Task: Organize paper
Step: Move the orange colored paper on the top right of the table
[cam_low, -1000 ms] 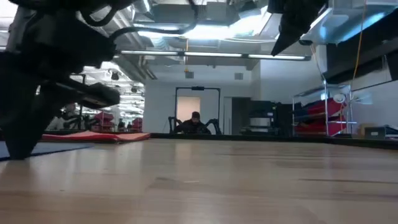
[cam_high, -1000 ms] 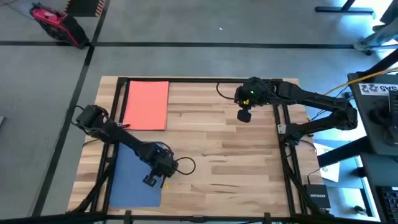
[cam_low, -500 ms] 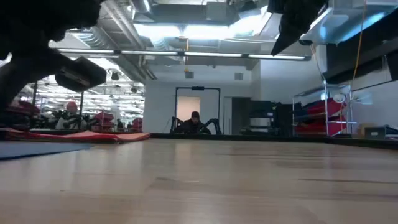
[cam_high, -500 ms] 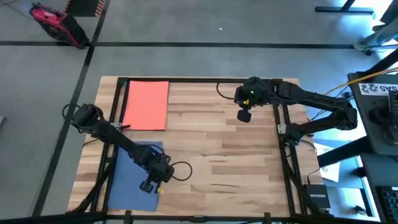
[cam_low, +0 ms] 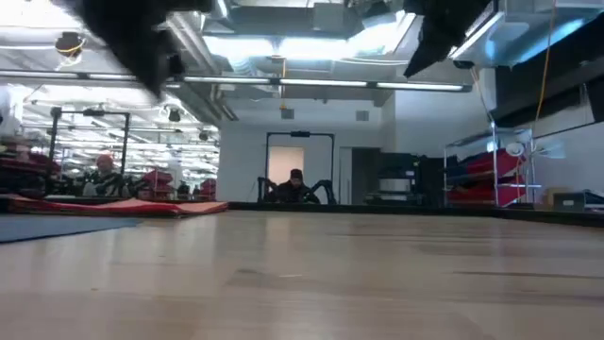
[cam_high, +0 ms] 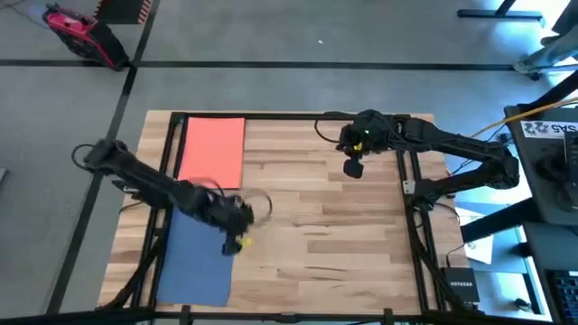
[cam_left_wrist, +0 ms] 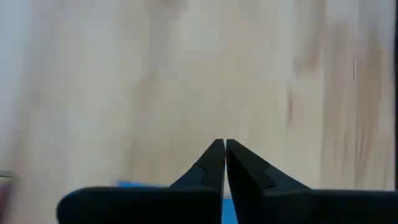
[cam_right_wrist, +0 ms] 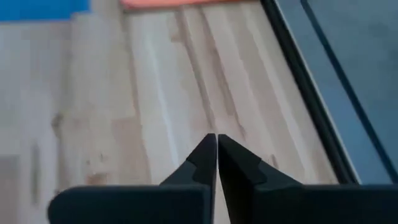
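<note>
Two sheets of paper are noted at frame left: orange paper (cam_high: pixel 214 152) upper, blue paper (cam_high: pixel 193 262) lower. Left gripper (cam_high: pixel 237 236), fingers pressed together and empty, hangs beside the blue sheet's upper right corner. Right gripper (cam_high: pixel 353 168) is parked upper right, likewise closed. Judged mid-repositioning; next the left arm draws back from the blue sheet.

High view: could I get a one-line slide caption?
Two dark robot arms over a pale wooden table holding an orange paper sheet and a blue paper sheet.

The left tool (cam_high: pixel 237 219) is motion-blurred, and its arm covers part of the blue paper (cam_high: pixel 194 262).
</note>
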`<action>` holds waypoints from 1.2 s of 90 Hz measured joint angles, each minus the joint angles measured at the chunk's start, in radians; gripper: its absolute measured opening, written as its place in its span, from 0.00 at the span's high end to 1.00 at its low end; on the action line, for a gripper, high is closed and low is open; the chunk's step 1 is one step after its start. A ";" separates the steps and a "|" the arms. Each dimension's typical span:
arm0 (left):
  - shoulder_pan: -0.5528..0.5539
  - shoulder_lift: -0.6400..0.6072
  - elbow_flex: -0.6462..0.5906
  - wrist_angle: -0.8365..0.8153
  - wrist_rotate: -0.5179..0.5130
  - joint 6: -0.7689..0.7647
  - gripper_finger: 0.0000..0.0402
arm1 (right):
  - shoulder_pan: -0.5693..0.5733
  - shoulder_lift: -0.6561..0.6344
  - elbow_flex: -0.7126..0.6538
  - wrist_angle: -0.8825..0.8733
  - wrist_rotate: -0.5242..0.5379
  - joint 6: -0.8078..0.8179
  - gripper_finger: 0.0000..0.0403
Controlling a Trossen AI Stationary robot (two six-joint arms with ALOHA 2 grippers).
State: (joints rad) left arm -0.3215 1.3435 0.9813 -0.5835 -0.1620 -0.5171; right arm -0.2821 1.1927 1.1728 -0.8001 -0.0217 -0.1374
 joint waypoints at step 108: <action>0.762 -0.077 -0.102 -0.059 0.114 0.713 0.85 | -0.091 0.007 -0.296 0.564 -0.075 0.261 0.76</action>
State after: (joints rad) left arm 0.4408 1.2668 0.8790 -0.6422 -0.0479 0.1962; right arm -0.3733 1.1992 0.8773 -0.2358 -0.0965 0.1234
